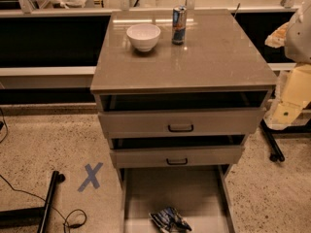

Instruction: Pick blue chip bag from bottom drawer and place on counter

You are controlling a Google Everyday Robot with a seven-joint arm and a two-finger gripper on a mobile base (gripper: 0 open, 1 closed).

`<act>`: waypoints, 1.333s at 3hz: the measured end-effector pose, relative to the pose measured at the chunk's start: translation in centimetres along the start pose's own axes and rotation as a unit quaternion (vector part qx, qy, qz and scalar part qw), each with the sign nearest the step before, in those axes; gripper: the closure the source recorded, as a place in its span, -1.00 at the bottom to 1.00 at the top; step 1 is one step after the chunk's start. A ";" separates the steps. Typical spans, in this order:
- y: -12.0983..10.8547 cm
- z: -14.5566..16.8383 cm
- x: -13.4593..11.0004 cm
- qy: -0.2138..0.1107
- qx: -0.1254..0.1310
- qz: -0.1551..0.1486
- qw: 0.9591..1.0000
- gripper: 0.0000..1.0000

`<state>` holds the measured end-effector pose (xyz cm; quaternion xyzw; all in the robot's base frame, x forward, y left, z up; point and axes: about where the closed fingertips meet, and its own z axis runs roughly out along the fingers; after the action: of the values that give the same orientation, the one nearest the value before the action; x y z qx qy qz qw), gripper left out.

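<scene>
The blue chip bag (169, 220) lies crumpled on the floor of the bottom drawer (146, 188), near its front. The drawer is pulled fully out. The counter (204, 57) is the glossy grey-brown top of the cabinet. My arm hangs at the right edge of the view, beside the cabinet. Its cream-coloured end with the gripper (285, 113) is higher than the counter. It is well apart from the bag and above it.
A white bowl (144, 36) and a slim blue-silver can (179, 25) stand at the back of the counter. The two upper drawers (181, 123) are slightly open. A blue tape X (91, 176) marks the floor on the left. A black stand leg (48, 201) and cables lie on the left, and a wheeled base (274, 152) stands on the right.
</scene>
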<state>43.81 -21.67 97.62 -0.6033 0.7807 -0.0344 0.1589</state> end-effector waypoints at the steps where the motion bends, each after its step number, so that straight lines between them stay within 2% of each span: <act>1: 0.0 0.0 0.0 0.000 0.000 0.000 1.000 -1.00; 2: -0.1 0.6 -0.1 0.003 -0.001 0.002 1.000 -1.00; 3: 0.7 3.7 -0.1 0.005 -0.020 -0.007 1.000 -1.00; 4: 4.3 10.3 -1.4 -0.026 -0.052 -0.045 0.997 -1.00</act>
<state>43.08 -17.77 87.06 -0.6463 0.7489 0.0150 0.1456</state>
